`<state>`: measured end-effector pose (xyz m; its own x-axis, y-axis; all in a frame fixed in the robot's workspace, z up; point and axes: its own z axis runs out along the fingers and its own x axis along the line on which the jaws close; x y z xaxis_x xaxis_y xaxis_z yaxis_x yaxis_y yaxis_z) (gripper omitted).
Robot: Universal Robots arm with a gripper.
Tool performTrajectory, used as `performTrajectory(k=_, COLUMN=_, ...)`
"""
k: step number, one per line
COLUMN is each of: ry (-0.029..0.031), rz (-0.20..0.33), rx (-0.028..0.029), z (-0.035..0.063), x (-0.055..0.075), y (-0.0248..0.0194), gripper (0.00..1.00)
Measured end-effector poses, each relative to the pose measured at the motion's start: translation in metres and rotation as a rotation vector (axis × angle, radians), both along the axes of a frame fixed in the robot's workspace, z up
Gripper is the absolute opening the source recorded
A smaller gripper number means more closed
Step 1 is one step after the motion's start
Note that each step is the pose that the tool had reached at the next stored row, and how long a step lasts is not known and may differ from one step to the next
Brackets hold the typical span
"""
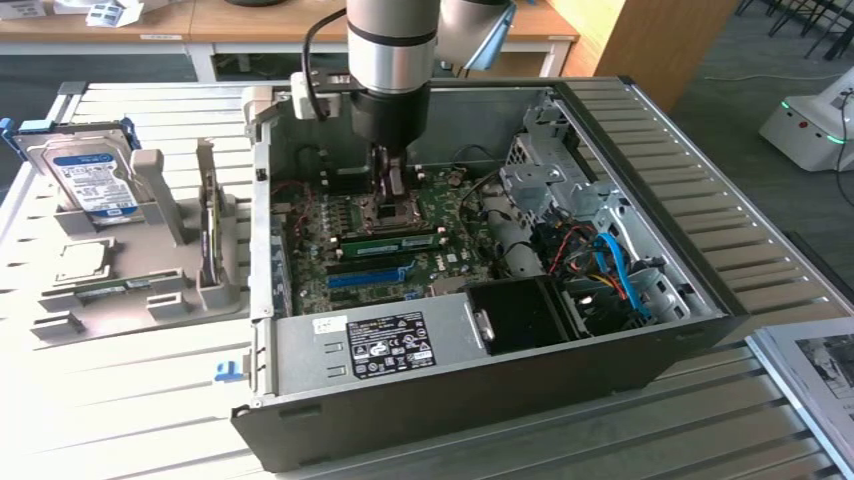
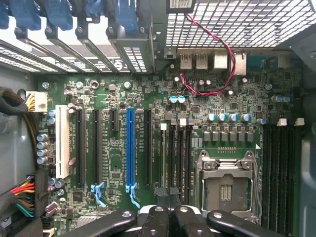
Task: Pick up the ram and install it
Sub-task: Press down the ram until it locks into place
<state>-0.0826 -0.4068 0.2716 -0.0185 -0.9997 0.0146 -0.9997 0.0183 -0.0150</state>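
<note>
The ram (image 1: 388, 241) is a green stick with dark chips. It lies seated in a motherboard slot between the blue slot (image 1: 366, 275) and the CPU socket (image 1: 396, 213). In the wrist view the ram (image 2: 163, 158) shows edge-on as a thin pale line beside the black slots. My gripper (image 1: 395, 198) hangs inside the open case, just above the board over the socket side of the ram. Its black fingers (image 2: 156, 217) are shut, and I see nothing held between them.
The case walls (image 1: 641, 190) surround the motherboard, with a silver power supply at the front and blue cables (image 1: 617, 270) at the exterior view's right. A red-black wire (image 2: 217, 54) loops near the rear ports. A grey stand (image 1: 127, 270) outside holds a hard drive (image 1: 91, 180).
</note>
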Motion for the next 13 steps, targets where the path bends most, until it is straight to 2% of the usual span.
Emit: performTrajectory(k=13, ry=0.0009, rz=0.000, rx=-0.0012, z=0.0094, x=0.0000, y=0.0000, gripper=0.10)
